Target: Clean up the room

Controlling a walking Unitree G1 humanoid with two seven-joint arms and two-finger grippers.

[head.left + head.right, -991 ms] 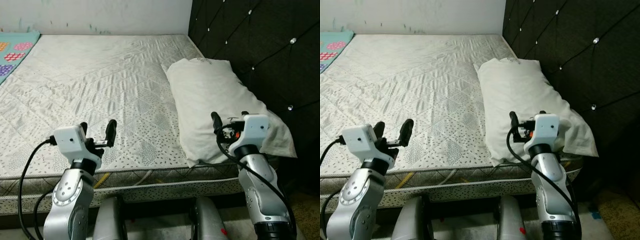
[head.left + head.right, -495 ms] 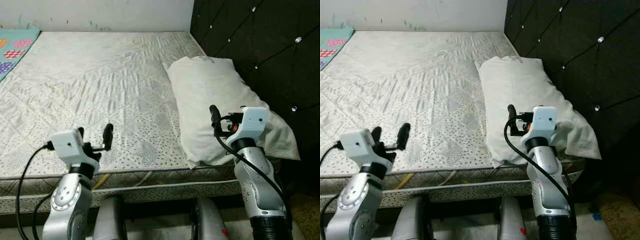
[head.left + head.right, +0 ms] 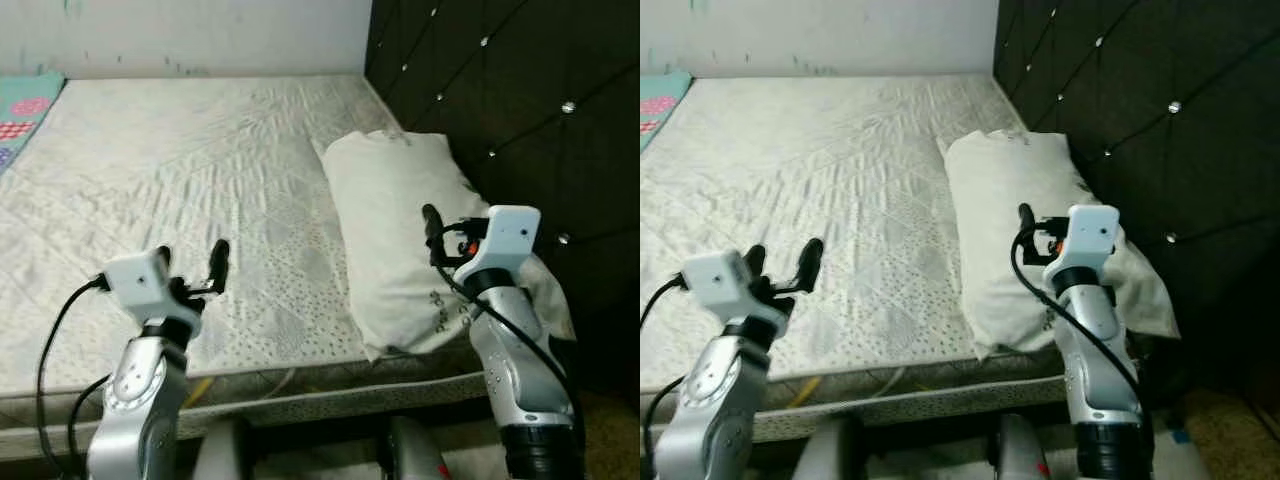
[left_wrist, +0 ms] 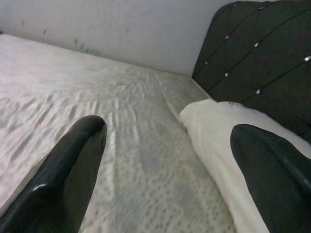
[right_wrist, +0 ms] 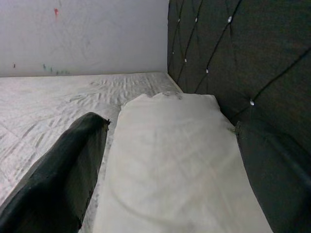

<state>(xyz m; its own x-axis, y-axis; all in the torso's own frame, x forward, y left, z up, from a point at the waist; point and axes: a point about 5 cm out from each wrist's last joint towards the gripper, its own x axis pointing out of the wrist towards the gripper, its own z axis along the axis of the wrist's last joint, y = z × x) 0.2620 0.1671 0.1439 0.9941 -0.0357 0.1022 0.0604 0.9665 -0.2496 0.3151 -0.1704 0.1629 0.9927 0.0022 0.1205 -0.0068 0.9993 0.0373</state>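
While standing at the bed edge with nothing grabbed yet, barely started: left gripper (image 3: 192,268) spread wide over bare mattress (image 3: 180,170), right gripper (image 5: 170,170) spread too, pillow (image 3: 405,235) lying dead ahead between its jaws, against the headboard (image 3: 500,90).

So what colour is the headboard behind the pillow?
Black headboard, tufted with shiny studs; clearest in the right eye view.
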